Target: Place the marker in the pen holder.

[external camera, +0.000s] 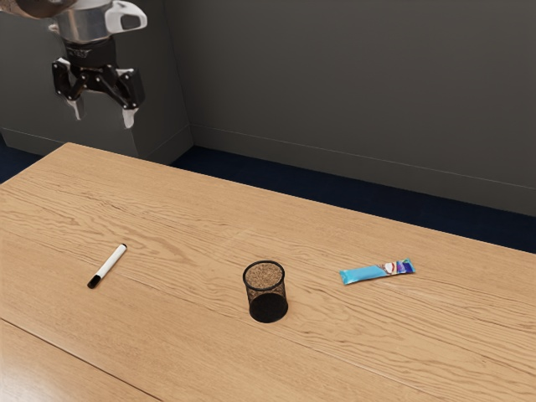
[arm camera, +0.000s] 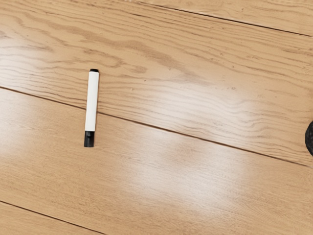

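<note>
We've got 1 gripper up in the ext. view's upper left, raised above tbl. ht. & well apart from the marker. Its 2 fingers are spread wide, w/ open air btwn. them, pointing down. Our 1 arm comes in from that same upper-left corner.

On 1 wood table we count 3 items: 1 marker, 1 pen holder & 1 snack bar. The marker, our task item, lies flat on the wood, well apart from the pen holder, toward the ext. view's left. It has 1 white barrel & 2 blk. ends: 1 long cap, 1 short end. The cap end is the one nearer the ext. cam.

The pen holder, blk. mesh & round, stands upright, mouth up, btwn. the marker & the snack bar. The snack bar lies flat toward the ext. view's right, its wrapper mostly lt. blue w/ a multicolored end.

In the wrist view we see the same 1 marker lying flat across 1 of 3 dark seams, plus a cut-off bit of the pen holder. Behind the table: gray wall & dk. blue floor.
</note>
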Robot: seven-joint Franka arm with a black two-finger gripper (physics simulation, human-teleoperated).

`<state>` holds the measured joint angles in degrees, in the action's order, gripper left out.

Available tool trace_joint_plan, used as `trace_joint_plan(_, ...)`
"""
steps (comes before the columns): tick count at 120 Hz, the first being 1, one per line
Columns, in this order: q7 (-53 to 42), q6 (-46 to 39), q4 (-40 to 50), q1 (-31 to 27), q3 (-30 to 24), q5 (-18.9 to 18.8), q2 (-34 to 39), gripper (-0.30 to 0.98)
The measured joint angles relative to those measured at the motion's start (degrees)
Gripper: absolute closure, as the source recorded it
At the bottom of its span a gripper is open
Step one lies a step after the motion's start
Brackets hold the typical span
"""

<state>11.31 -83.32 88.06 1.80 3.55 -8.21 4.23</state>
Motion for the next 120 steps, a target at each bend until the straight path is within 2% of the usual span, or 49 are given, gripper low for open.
trace_joint_plan(24,1.4,-2.9,2.1,0.1,1.6,0.3,0.4,0.0)
trace_joint_plan(45,2.2,-5.0,14.2,-12.3,2.6,0.6,0.4,0.0)
trace_joint_plan(62,1.2,-10.6,19.0,-14.5,3.8,0.6,-5.4,0.0)
trace_joint_plan(85,-3.1,-20.1,19.9,-16.3,4.2,1.7,-15.0,0.0)
trace_joint_plan(120,-11.4,-30.1,18.6,-17.9,4.2,6.7,-25.3,0.0)
